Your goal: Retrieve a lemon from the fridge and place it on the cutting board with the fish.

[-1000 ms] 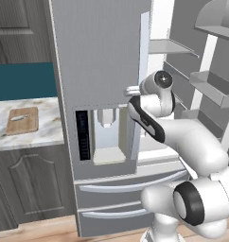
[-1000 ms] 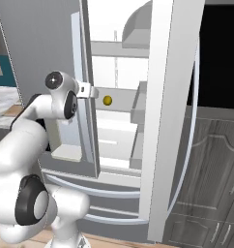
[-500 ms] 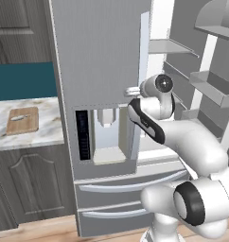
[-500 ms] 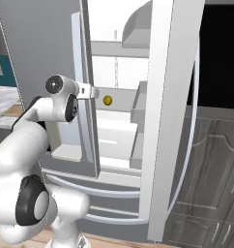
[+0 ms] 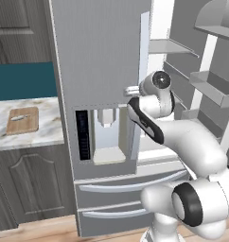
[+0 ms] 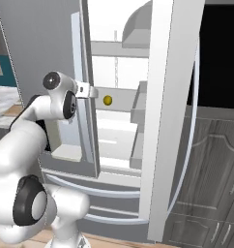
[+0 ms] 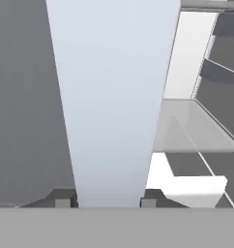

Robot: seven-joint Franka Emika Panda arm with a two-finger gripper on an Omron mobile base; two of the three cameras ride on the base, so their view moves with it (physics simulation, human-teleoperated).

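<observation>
The grey fridge has its right door swung open and its left door closed. On a white shelf inside lies the small yellow lemon. My gripper is at the left door's long pale handle, about halfway up. In the hand view the handle runs straight up between my two dark fingertips, and the gripper is shut on it. Seen from the right base view, my gripper sits just left of the lemon. The wooden cutting board with the fish lies on the marble counter at left.
The open right door carries grey shelves that jut out close beside my arm. Two long drawers sit below the fridge doors. Dark wood-grain cabinets stand to the right, and a marble counter to the left.
The jaws have closed onto the left door's handle. My hand has edged slightly to the left; the fridge and lemon have not moved.
</observation>
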